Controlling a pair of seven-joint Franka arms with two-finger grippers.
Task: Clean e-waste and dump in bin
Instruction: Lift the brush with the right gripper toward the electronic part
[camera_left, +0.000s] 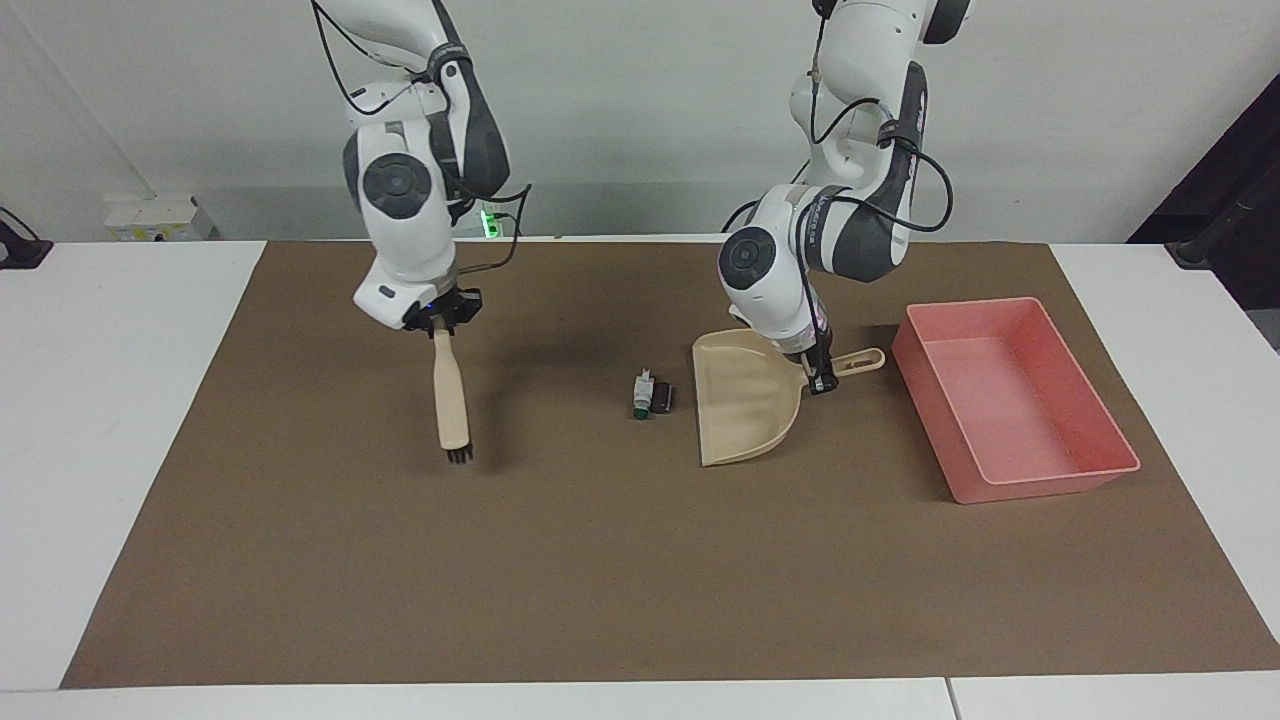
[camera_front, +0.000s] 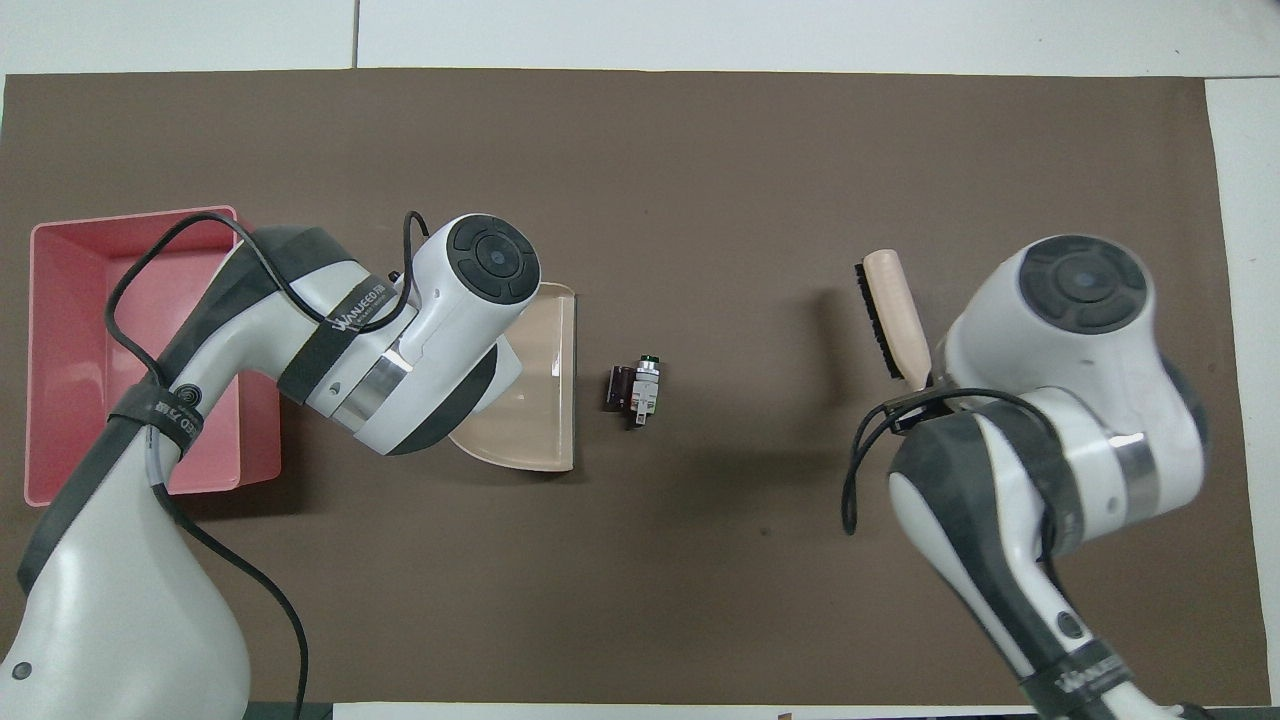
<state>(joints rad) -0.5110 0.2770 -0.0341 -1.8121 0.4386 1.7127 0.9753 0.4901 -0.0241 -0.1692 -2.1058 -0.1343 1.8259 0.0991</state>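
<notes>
While each gripper clamps dustpan (camera_left: 745, 400) or brush (camera_left: 452, 400), brown mat (camera_left: 600, 560) covers white table (camera_left: 100, 400).

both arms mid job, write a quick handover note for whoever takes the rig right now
Left pincer: shut on the dustpan handle; its open edge faces the parts.
Right pincer: shut on the brush handle, bristles down, over the mat toward the right arm's end.
E-waste: white part with green end and dark block lie side by side on the mat, just off the dustpan's edge.
Bin: beside the dustpan, nothing seen in it.
Done: both tools picked up.
Left: sweep parts into the dustpan, tip into the bin.
</notes>
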